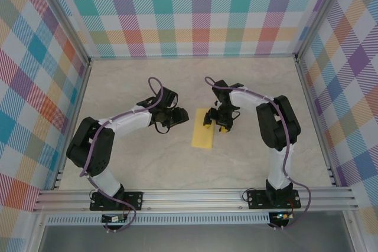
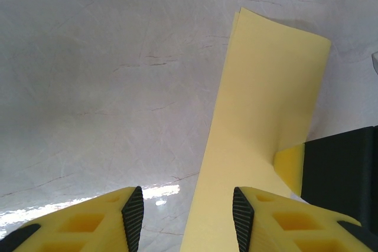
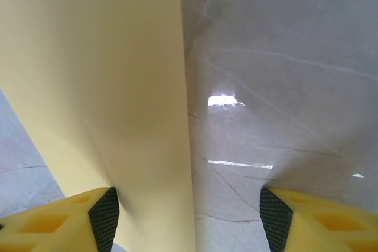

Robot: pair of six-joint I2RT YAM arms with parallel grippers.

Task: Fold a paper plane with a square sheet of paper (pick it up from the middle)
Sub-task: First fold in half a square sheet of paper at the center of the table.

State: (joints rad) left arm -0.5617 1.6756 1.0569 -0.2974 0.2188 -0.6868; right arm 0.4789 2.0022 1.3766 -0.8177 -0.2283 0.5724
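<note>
Marble-patterned table (image 1: 118, 87) is carrying the square sheet of paper (image 1: 203, 134), which is lying near the centre as a yellow strip, apparently folded double. It is looking light, limp and slippery, and likely to crease readily; a pinch on the long edge at mid-length is advisable. Right gripper (image 3: 186, 216) is straddling the strip's right long edge near mid-length, jaws wide apart, clamping nothing. Left gripper (image 2: 184, 219) is standing at ten o'clock, jaws parted, empty.

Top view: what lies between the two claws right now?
The yellow paper, flat on the table. The right claw straddles its right long edge near mid-length; between the left claw and the paper there is bare table, as the top view shows.
</note>
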